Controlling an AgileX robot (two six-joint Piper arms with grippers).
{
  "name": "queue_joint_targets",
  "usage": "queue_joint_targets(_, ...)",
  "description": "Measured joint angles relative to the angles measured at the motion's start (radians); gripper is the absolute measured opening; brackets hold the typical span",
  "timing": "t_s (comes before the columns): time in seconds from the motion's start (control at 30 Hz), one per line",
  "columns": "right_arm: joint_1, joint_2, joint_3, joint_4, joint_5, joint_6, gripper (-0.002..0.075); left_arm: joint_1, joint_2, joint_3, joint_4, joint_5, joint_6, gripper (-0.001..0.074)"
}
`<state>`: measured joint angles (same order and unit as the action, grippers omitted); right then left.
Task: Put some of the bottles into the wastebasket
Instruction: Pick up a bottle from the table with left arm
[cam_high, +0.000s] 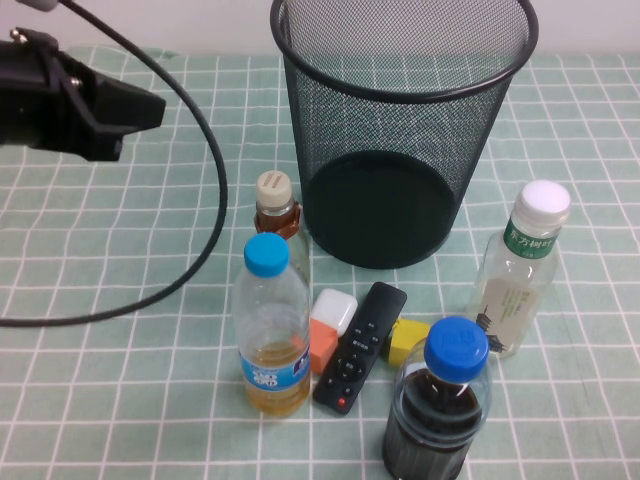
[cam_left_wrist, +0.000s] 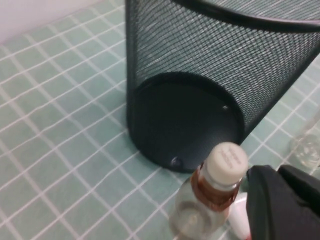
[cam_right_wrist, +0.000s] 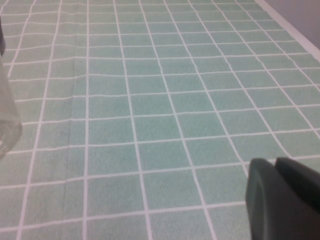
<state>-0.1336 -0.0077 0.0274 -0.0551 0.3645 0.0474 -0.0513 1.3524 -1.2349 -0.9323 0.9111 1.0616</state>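
Left end effector (cam_high: 140, 108), pressed together, hovers far left. Four bottles stand: beige-capped bottle (cam_high: 277, 215) just left of the wastebasket (cam_high: 400, 130), yellow-liquid bottle (cam_high: 270, 325) nearer, dark-liquid bottle (cam_high: 440, 410), green-label bottle (cam_high: 518, 268) right. One remote (cam_high: 360, 346) lies between. Right end effector (cam_right_wrist: 282, 200), pressed together, is over bare tabletop (cam_right_wrist: 150, 100).

I see the wastebasket (cam_high: 400, 130), a tall black wire-mesh bin with a solid base, upright at the top centre of the high view. The small beige-capped bottle (cam_high: 275, 210) stands upright just left of its base. The white-capped, green-labelled bottle (cam_high: 520, 270) stands upright at right, near the bin.
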Motion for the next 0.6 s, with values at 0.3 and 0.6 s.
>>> queue_joint_targets(0.3,0.0,0.0,0.0,0.0,0.0,0.0,-0.0008,0.127,0.155,-0.022,-0.269,0.225,0.427,-0.0004)
queue_joint_targets(0.6,0.0,0.0,0.0,0.0,0.0,0.0,-0.0008,0.13,0.262,-0.022,-0.316,0.28,0.672,0.0248)
